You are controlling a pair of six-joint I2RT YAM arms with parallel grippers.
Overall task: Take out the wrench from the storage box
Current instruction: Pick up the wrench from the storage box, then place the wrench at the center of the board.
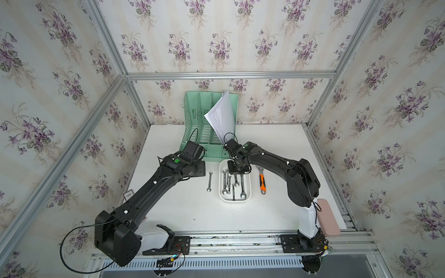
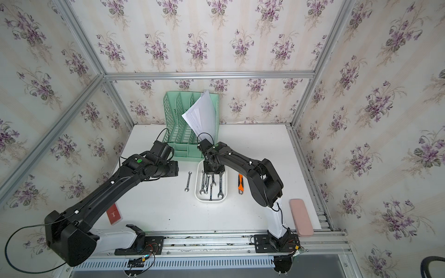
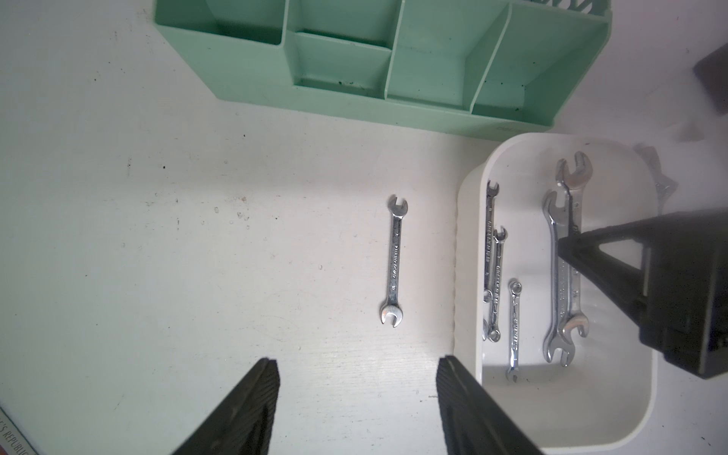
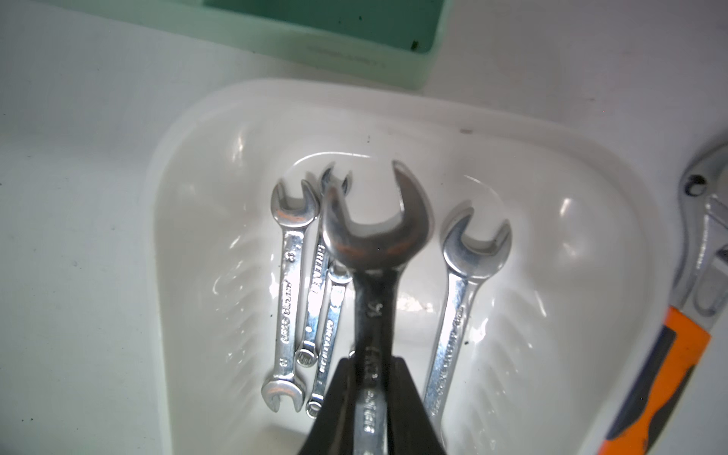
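Jaws of the right gripper (image 4: 370, 364) are pinched almost shut on the shaft of an open-end wrench (image 4: 376, 244). Its forked head juts ahead of the fingers and sits nearer the wrist camera than the smaller wrenches (image 4: 289, 299) lying flat on the floor of the storage box (image 1: 234, 200). The held wrench hangs over the box interior, inside its rim.

In both top views, with the box as the dial's centre:
- A loose wrench (image 1: 209, 181) lies on the white table (image 1: 183, 211) at 9 o'clock.
- An orange-handled adjustable wrench (image 1: 262, 181) lies at 3 o'clock, just beside the box wall.
- A mint-green file organizer (image 1: 207, 125) stands at 12 o'clock, with papers (image 1: 221, 115) leaning in it.

The left gripper (image 3: 357, 360) hovers over bare table toward 9 o'clock. Its jaws are spread wide and hold nothing, and the loose wrench lies ahead of the fingertips.
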